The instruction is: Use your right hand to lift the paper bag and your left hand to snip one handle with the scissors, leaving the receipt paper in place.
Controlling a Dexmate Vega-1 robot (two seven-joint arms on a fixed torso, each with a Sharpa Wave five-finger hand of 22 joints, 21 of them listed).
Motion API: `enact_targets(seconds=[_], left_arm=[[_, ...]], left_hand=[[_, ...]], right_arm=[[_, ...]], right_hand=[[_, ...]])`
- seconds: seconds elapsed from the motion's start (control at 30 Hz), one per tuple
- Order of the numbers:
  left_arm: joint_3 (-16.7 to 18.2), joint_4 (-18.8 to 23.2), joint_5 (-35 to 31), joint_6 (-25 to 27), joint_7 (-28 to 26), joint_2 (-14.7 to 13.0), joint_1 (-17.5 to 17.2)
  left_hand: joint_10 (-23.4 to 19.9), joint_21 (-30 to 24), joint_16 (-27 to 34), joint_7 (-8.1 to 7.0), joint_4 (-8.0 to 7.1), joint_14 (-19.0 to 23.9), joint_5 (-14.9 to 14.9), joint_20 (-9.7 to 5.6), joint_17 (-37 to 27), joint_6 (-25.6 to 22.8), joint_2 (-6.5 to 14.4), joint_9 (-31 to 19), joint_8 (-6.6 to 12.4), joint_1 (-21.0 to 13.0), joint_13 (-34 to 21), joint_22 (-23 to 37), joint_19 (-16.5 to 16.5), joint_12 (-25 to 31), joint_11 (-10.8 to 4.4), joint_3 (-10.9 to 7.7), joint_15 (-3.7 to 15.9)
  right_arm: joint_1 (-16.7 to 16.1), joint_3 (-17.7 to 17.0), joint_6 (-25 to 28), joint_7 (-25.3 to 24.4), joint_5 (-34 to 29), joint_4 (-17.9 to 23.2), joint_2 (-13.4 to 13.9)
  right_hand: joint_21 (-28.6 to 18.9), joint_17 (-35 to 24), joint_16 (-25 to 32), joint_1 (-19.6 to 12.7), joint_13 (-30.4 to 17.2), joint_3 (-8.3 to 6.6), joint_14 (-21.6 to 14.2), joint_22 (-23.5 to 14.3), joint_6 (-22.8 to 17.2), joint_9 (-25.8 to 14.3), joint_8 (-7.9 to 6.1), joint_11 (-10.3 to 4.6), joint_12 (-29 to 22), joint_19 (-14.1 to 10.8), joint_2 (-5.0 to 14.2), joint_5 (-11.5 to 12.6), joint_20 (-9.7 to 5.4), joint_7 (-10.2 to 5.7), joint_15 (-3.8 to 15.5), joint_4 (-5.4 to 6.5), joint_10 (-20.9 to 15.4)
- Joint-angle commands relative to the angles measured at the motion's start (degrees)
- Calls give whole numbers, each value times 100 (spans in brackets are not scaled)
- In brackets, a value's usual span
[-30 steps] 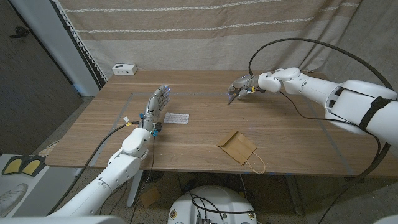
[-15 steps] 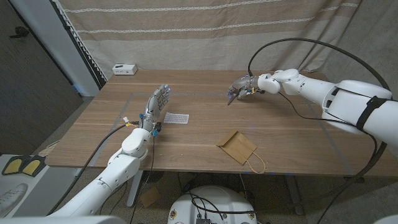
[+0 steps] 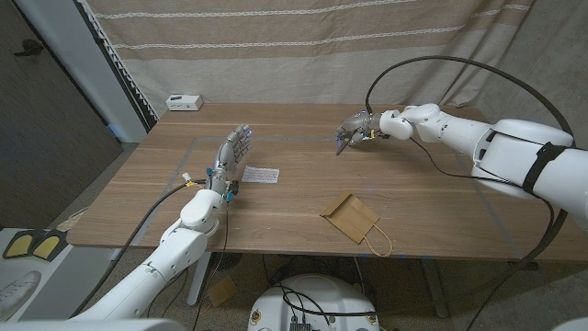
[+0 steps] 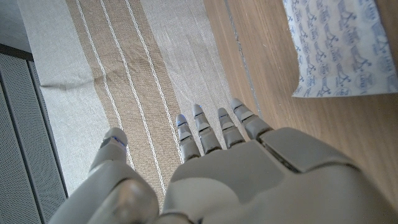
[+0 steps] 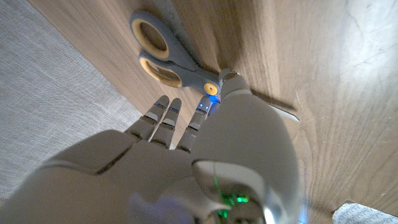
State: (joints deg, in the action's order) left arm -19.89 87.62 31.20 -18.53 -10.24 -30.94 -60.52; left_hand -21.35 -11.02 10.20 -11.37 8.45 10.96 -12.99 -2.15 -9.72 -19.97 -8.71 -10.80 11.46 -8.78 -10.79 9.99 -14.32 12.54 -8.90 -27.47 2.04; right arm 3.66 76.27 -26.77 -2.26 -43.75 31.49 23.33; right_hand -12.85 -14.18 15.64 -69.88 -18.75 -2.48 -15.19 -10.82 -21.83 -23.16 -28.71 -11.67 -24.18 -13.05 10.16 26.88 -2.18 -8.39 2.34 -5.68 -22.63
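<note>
Nothing much has shifted beyond the right arm edging slightly. Nearest, the paper bag (image 3: 351, 217) lies flat on the surface (image 3: 294, 198). Farther left, the left hand (image 3: 232, 154) stands with fingers spread beside the receipt paper (image 3: 260, 174). Farthest, the right hand (image 3: 355, 128) is down at the scissors (image 5: 171, 60), holding nothing.

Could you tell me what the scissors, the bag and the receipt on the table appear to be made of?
The grey-handled scissors look like matte plastic, with yellow-lined loops; the blades are partly hidden by the right hand.
The flat brown bag looks like kraft paper, dull and creased, with a thin cord-like handle.
The white printed receipt looks like thin paper, slightly curled at its edge.
</note>
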Motion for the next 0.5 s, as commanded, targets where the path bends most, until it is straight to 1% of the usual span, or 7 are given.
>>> enact_targets(seconds=[0.03,0.13,0.17,0.33,0.4,0.47,0.5], left_arm=[[1,28,-17,-15,-39,-4,-45],[7,40,-15,-27,-46,-3,-62],[9,45,-11,-26,-46,-4,-67],[16,57,-4,-34,-44,-9,-87],[20,62,0,-35,-43,-13,-95],[24,63,3,-36,-39,-18,-99],[26,60,4,-45,-37,-15,-101]], left_hand=[[-61,-24,11,-13,1,55,-44,-861,-27,-42,24,-13,26,-46,-18,13,-56,40,6,35,1023],[-68,-23,12,-15,-1,58,-44,-859,-27,-42,24,-13,24,-42,-18,13,-56,42,9,39,1023],[-70,-24,12,-12,-2,59,-44,-863,-28,-45,24,-13,24,-40,-19,13,-58,42,8,41,1022],[-86,-22,12,-3,-6,63,-44,-859,-28,-61,24,-13,28,-33,-19,13,-56,47,9,47,1023],[-87,-22,13,-7,-7,64,-44,-862,-28,-59,24,-13,26,-30,-19,13,-56,47,9,50,1023],[-95,-22,13,-8,-9,65,-44,-864,-28,-56,24,-13,24,-27,-19,13,-57,49,9,52,1023],[-92,-22,13,-8,-9,66,-44,-861,-28,-56,24,-13,24,-26,-19,13,-57,48,6,53,1023]], right_arm=[[59,215,-113,-267,174,-739,-389],[56,294,-89,-382,238,-828,-433],[52,312,-84,-404,267,-842,-440],[28,414,-72,-505,361,-870,-461],[17,441,-72,-518,400,-872,-467],[3,456,-65,-528,448,-886,-476],[-3,468,-64,-535,464,-888,-479]], right_hand=[[-97,-118,129,-165,-204,-65,-168,-18,-195,-265,-316,-9,-118,-219,-17,-83,-932,-79,1097,-43,-136],[-227,-235,239,-255,-369,-93,-292,-62,-148,-464,-539,-15,-202,-501,-1,-132,-938,-91,1099,-60,-203],[-267,-367,364,-298,-513,-96,-435,-111,-115,-627,-724,17,-260,-504,-34,-181,-955,-113,1100,-59,-198],[-365,-506,457,-352,-674,-109,-500,-160,-59,-806,-919,-15,-366,-616,-11,-221,-940,-105,1104,-57,-279],[-515,-711,590,-425,-911,-99,-624,-275,46,-1081,-1216,-15,-496,-657,-37,-280,-939,-111,1108,-69,-308],[-584,-777,647,-449,-997,-100,-715,-301,65,-1182,-1334,-12,-560,-713,-31,-299,-930,-110,1117,-69,-356],[-641,-828,704,-482,-1087,-98,-850,-326,96,-1292,-1459,6,-636,-724,-49,-320,-923,-100,1127,-81,-431]])
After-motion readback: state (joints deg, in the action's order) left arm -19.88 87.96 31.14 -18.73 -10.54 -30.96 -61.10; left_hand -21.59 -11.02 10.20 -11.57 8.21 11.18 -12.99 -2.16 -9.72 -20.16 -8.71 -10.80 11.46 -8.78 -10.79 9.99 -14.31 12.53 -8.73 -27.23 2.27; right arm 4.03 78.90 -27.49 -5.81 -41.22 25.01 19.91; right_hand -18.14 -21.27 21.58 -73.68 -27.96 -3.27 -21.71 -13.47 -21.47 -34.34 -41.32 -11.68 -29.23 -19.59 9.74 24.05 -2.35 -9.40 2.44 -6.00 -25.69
